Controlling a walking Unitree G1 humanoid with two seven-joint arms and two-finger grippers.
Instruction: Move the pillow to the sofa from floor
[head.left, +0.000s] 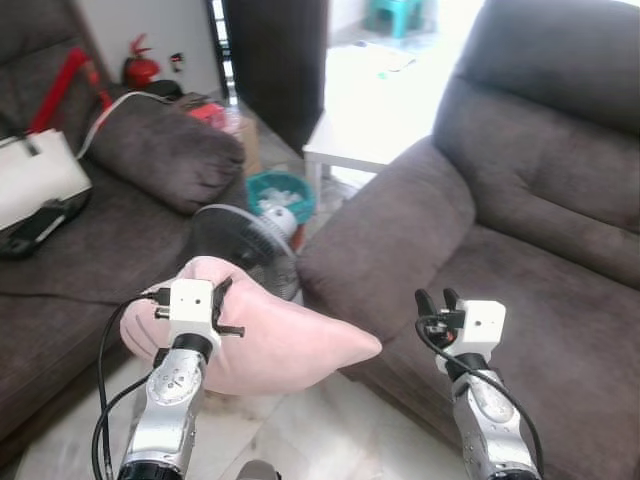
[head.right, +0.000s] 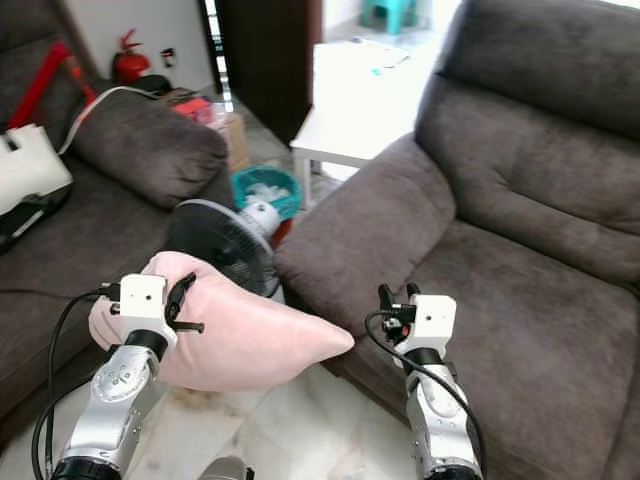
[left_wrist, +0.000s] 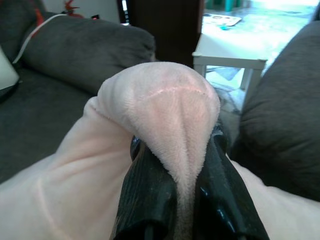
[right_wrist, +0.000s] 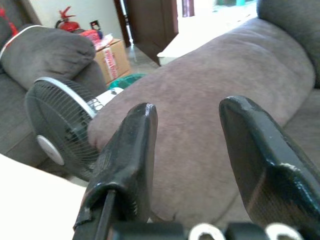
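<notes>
Left wrist view: left gripper (left_wrist: 182, 165) pinching a fold of the pink pillow (head.left: 285, 340), lifted above the floor between two grey sofas, near the right sofa (head.left: 500, 260). Right gripper (right_wrist: 187, 130) fingers apart, holding nothing.

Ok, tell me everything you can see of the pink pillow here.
The pillow is pale pink, soft and plush, with a visible seam. It is off the floor, held up in front of the fan, between the two sofas. The left pincer is shut on a bunched fold at one end; the other end tapers to a corner near the right sofa.
</notes>
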